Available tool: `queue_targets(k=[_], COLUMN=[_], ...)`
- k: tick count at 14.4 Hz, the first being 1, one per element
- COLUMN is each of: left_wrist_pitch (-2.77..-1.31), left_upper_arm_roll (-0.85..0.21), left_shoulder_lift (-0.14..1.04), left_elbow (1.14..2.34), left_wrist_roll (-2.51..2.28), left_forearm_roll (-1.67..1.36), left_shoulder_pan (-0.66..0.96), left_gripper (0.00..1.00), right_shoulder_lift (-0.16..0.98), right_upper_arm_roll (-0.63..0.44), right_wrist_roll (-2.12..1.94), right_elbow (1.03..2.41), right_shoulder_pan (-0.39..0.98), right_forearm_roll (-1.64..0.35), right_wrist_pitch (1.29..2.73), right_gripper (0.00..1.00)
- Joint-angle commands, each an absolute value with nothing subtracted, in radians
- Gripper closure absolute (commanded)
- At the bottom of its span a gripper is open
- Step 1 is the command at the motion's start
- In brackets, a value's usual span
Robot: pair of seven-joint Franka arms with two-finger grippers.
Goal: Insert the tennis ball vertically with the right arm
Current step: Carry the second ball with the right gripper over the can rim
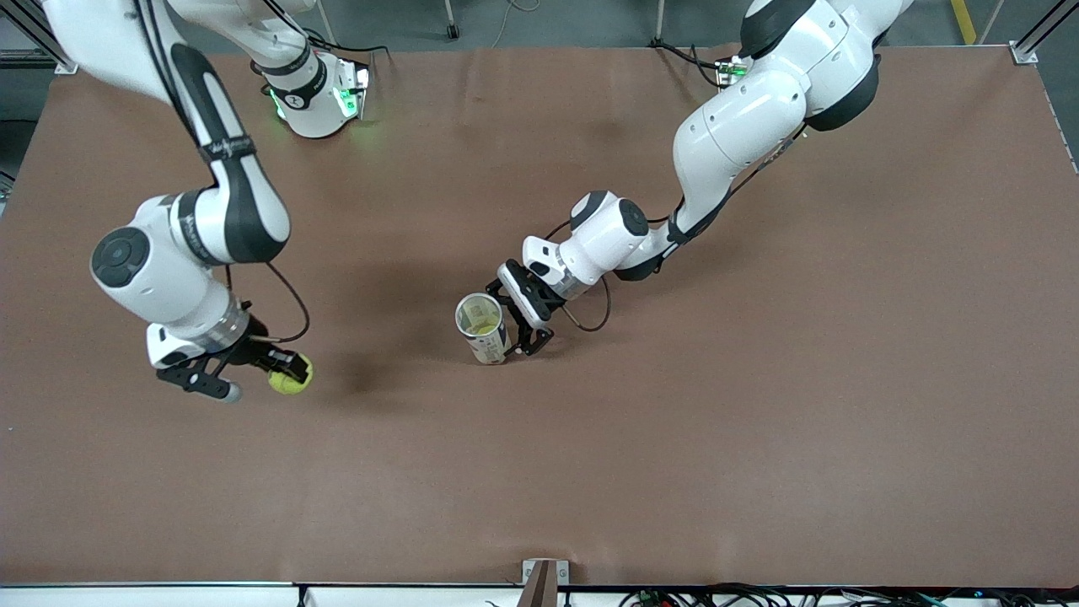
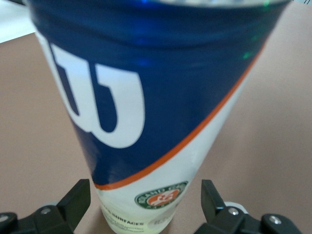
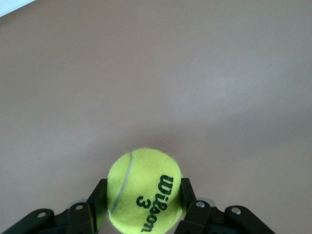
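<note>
Tennis ball (image 3: pixel 144 190) clamped between closed fingers (image 3: pixel 187 195) of right gripper (image 1: pixel 282 375), up over brown table (image 1: pixel 759 421) toward right arm's end. Can (image 1: pixel 482 327) upright near table middle, mouth open upward. Left gripper (image 1: pixel 510 324) low around can, fingers (image 2: pixel 73 200) spread wide, not pressing on can's sides.

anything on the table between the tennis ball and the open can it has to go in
Nothing visible: bare table lies between the tennis ball, held in the right gripper, and the can, whose open mouth is unobstructed.
</note>
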State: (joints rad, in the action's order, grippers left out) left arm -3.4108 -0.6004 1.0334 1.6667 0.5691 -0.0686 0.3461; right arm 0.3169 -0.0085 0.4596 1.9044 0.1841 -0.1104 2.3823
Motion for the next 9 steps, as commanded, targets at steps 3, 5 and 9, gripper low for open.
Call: queue_targets(k=[3, 5, 9], left_wrist_pitch=[-3.41, -3.412, -3.41], left_upper_arm_roll=[-0.595, -0.595, -0.595], left_shoulder_lift=[1.015, 1.015, 1.015], left_elbow=[1.681, 1.681, 1.683], left_wrist_roll=[0.571, 0.572, 0.571], left_forearm_roll=[-0.067, -0.067, -0.067], left_shoulder_pan=[0.35, 0.35, 0.35], left_gripper=[0.0, 0.0, 0.0], right_shoulder_lift=[0.281, 0.287, 0.291], right_upper_arm_roll=[-0.017, -0.017, -0.017], right_wrist_roll=[0.748, 0.855, 1.026], right_elbow=[1.815, 1.746, 1.688], right_shoulder_pan=[0.316, 0.363, 0.448], right_forearm_roll=[-0.106, -0.106, -0.103], right_wrist_pitch=[2.219, 2.143, 2.105], right_gripper=[0.98, 0.98, 0.98])
